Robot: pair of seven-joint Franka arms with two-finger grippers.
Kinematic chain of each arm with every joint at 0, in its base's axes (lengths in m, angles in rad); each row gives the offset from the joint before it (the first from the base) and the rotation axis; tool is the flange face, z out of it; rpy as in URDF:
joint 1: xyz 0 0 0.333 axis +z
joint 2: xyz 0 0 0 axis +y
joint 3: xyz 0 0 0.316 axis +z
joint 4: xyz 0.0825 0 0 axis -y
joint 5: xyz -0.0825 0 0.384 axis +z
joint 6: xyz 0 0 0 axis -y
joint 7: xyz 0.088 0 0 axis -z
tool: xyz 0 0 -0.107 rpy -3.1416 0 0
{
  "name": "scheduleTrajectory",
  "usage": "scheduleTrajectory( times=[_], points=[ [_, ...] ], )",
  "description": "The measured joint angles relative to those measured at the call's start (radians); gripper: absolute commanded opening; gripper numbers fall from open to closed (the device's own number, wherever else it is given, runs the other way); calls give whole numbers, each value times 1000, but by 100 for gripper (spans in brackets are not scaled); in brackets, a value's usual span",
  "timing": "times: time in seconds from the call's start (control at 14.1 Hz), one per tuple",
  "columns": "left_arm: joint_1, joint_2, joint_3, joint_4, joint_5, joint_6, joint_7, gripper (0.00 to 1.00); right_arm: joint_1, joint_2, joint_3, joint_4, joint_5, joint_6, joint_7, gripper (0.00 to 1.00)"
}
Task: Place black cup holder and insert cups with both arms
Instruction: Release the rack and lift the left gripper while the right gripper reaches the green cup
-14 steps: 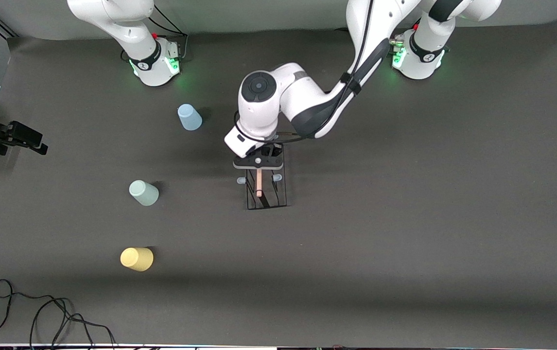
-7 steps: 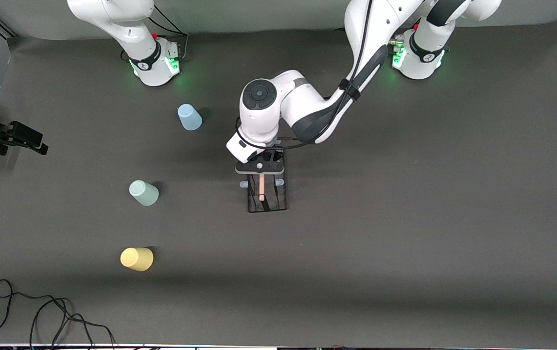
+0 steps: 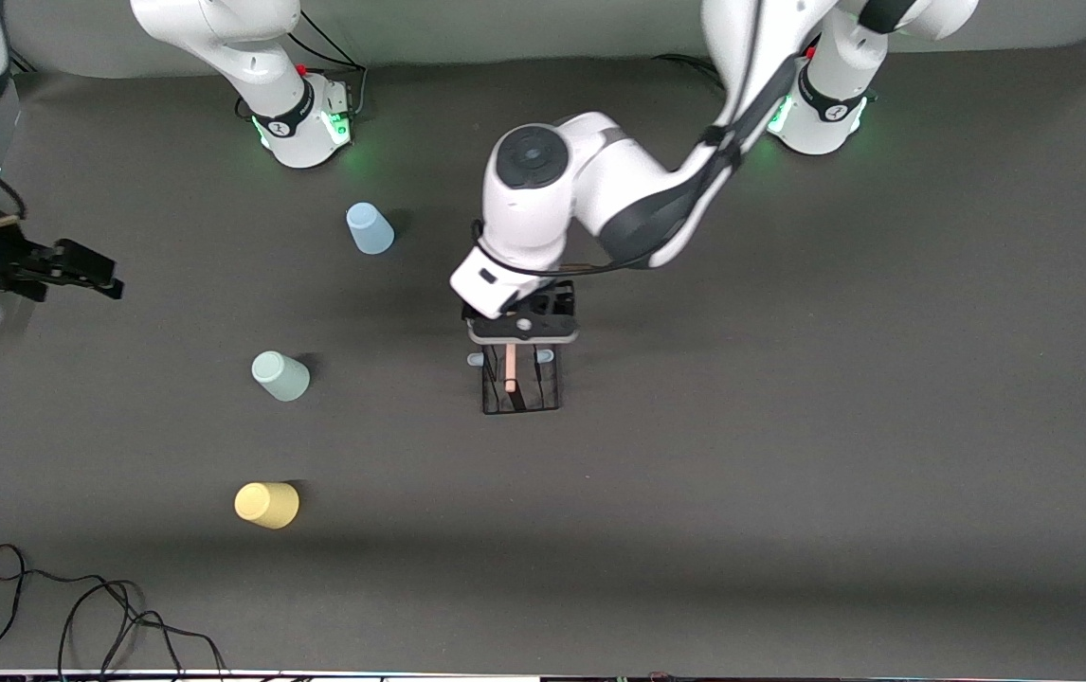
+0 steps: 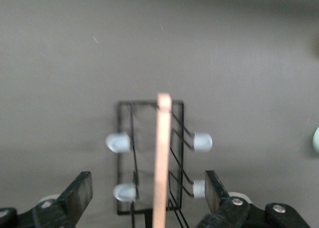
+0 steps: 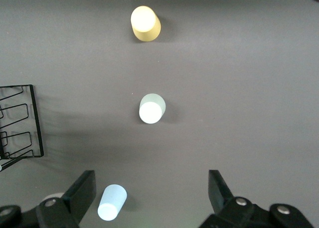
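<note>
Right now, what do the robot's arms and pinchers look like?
Both arms are white with dark grey joints. The left arm has a round dark cap on one joint and a black cable strapped along it. Each round base glows green. The left gripper and right gripper are black, with flat black fingers and silver screws.
</note>
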Motion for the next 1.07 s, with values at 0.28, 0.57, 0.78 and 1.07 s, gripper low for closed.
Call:
scheduleTrajectory(
  times=[0.28, 0.57, 0.78, 1.07],
  points=[
    [140, -93, 37, 2, 31, -130, 131, 100, 59, -88, 1, -265, -1, 230, 65, 100],
    [416, -159, 52, -20, 25, -222, 502, 100, 60, -122, -6, -542, -7, 510, -15, 100],
    [611, -226, 50, -69, 2, -257, 770, 100, 57, -67, -27, -633, -9, 639, -57, 100],
    [719, -384, 49, -238, -14, -275, 932, 100, 57, 111, -29, -645, -9, 790, -65, 100]
  ],
)
